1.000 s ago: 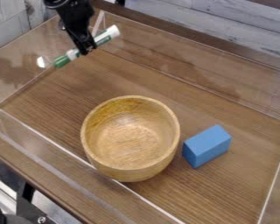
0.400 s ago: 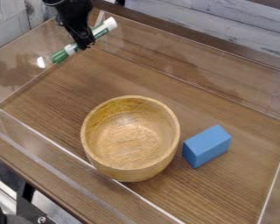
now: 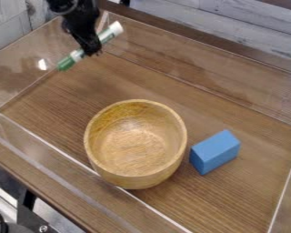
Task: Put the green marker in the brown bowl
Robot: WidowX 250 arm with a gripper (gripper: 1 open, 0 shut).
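The green marker [image 3: 92, 45], a slim white pen with a green label and dark cap, hangs tilted above the far left of the wooden table. My black gripper [image 3: 85, 43] is shut on its middle, coming down from the top left. The white end points up to the right and the green end [image 3: 68, 63] points down to the left. The brown bowl [image 3: 137, 143], round light wood with thick walls, stands empty near the table's front centre, well apart from the gripper.
A small blue block [image 3: 215, 151] lies just right of the bowl. Clear plastic walls [image 3: 15, 59] ring the wooden table, with a low clear front edge [image 3: 63, 168].
The gripper and the held marker have shifted only slightly, with a small change in the marker's tilt. Bowl and block have not moved.
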